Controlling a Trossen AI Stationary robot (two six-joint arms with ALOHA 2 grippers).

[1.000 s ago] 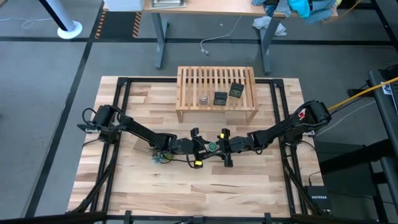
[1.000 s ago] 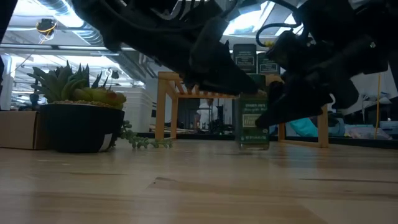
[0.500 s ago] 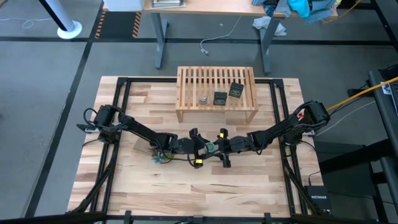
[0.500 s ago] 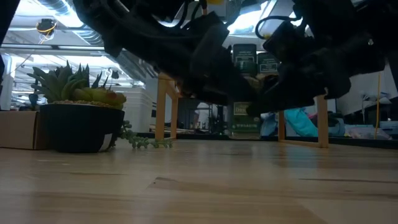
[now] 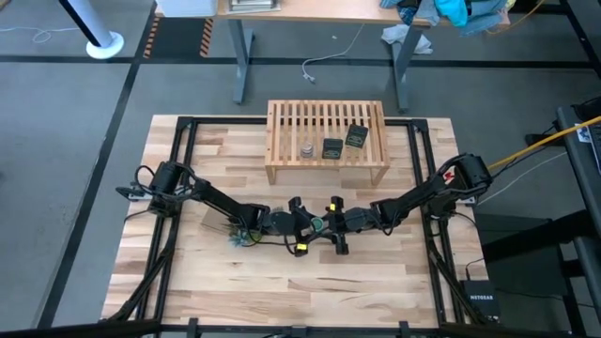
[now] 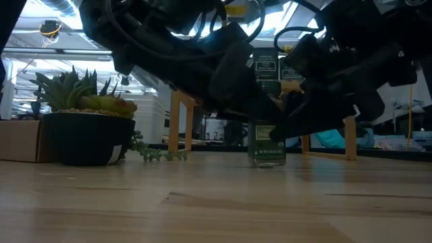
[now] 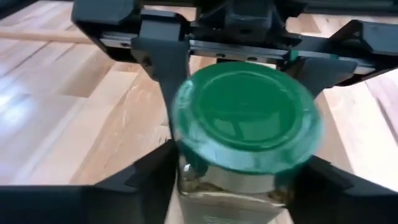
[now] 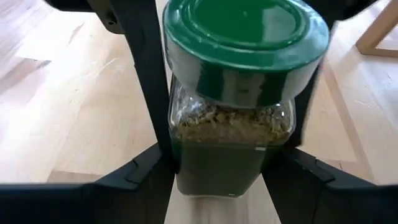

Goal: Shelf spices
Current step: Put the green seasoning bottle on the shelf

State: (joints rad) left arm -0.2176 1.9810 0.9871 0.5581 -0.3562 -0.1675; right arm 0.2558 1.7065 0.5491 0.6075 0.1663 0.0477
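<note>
The green-capped jar [image 5: 319, 223] stands upright at mid-table between my two grippers, which meet it from opposite sides. It is also plain in the low view [image 6: 266, 143]. My right gripper [image 8: 221, 171] is shut on it. My left gripper [image 7: 239, 177] is open, with a finger close on either side of the glass body; I cannot tell whether they touch. The shelf [image 5: 327, 120] stands toward the far edge. The tiny pale jar [image 5: 307, 148] and two dark tins [image 5: 332, 147] [image 5: 356, 137] rest on its slats. My right gripper pinches the jar's glass body [image 8: 186, 155], below the green cap [image 8: 245, 37], between its two fingers. It slants down from the table's right. The jar is upright, with its base at or just above the tabletop [image 6: 266, 164]; which, I cannot tell.
A dark pot with a spiky green plant [image 6: 84, 128] stands left of the jar, under my left arm [image 5: 216, 202]. A black frame edges the wooden tabletop [image 5: 282, 291]. The shelf's legs [image 6: 179, 121] rise behind the jar.
In the low view the jar rose clear of the table, then came back down a little toward the table's left. My left arm sank a little, and my right arm hardly moved.
</note>
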